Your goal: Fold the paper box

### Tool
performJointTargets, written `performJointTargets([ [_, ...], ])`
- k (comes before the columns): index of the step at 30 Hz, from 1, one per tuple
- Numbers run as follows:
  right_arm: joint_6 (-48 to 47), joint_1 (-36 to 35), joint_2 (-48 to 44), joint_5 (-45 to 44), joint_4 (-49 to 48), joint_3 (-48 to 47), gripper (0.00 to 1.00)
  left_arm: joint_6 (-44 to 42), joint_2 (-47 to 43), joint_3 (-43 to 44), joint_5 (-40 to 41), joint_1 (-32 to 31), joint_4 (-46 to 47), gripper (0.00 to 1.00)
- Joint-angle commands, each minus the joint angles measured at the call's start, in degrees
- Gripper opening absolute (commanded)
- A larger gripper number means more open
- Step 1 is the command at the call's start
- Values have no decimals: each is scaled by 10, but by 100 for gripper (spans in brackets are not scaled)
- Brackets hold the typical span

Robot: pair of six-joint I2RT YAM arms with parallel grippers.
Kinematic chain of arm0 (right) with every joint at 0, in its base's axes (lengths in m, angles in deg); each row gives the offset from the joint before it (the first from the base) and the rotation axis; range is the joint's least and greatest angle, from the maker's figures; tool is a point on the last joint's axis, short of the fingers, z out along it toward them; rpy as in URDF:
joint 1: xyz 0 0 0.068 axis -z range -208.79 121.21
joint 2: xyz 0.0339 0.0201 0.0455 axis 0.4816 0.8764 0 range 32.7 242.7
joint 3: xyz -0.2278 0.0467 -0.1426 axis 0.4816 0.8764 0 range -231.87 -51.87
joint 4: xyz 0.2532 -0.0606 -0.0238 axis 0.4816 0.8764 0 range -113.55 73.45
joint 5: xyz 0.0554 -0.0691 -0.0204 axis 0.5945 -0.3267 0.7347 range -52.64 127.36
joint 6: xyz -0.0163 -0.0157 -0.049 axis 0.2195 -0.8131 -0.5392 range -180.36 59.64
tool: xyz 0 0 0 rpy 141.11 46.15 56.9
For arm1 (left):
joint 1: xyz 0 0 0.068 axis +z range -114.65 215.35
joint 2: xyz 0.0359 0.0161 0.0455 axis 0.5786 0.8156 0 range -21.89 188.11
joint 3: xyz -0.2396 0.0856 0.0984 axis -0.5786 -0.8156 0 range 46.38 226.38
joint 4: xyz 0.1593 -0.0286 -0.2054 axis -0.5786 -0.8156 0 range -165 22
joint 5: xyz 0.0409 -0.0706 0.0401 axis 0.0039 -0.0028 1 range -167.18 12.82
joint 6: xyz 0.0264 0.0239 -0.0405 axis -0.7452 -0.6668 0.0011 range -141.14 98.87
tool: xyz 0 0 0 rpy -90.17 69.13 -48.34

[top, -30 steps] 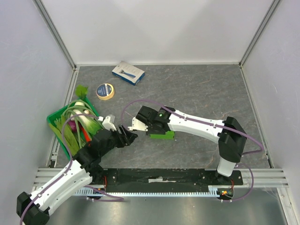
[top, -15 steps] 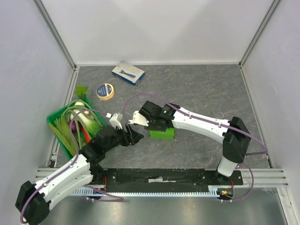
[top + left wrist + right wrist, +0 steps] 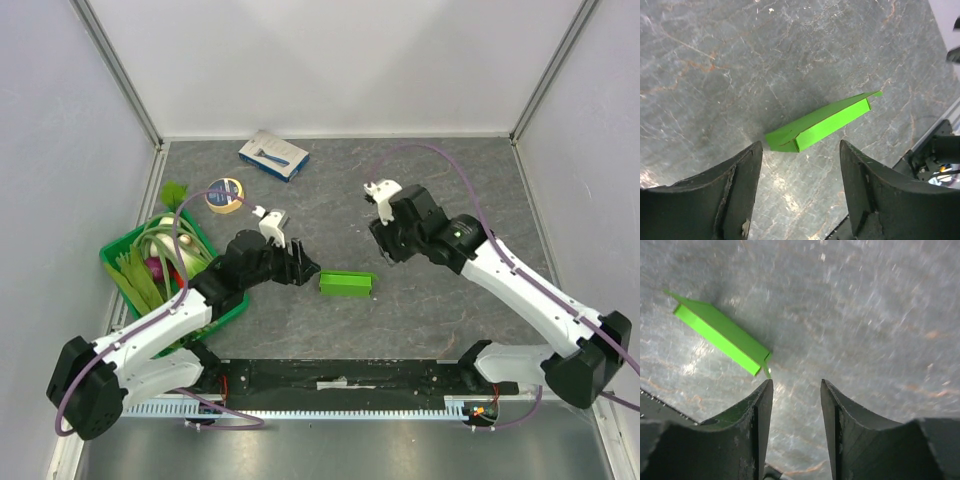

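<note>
Grey marbled counter [image 3: 450, 170], white walls [image 3: 330, 60]. Paper box [image 3: 346, 284] lies closed, its inside hidden. Left gripper [image 3: 800, 150] and right gripper [image 3: 796, 385]: jaws apart, empty.

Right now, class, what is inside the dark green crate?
Pale leek-like stalks with green leaves and something purple. The left arm covers the near corner of the crate, hiding whatever lies there.

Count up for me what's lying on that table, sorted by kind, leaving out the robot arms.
Card boxes: 2, the lime-green paper box and the blue-and-white carton
Crates: 1, the green crate
Tape: 1, the tape roll
Total: 4
</note>
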Motion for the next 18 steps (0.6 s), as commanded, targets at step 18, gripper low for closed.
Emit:
performJointTargets([
  [18,71,37,-54,96,-100,155,38,-235,84,66,-55,-23,-30,49],
])
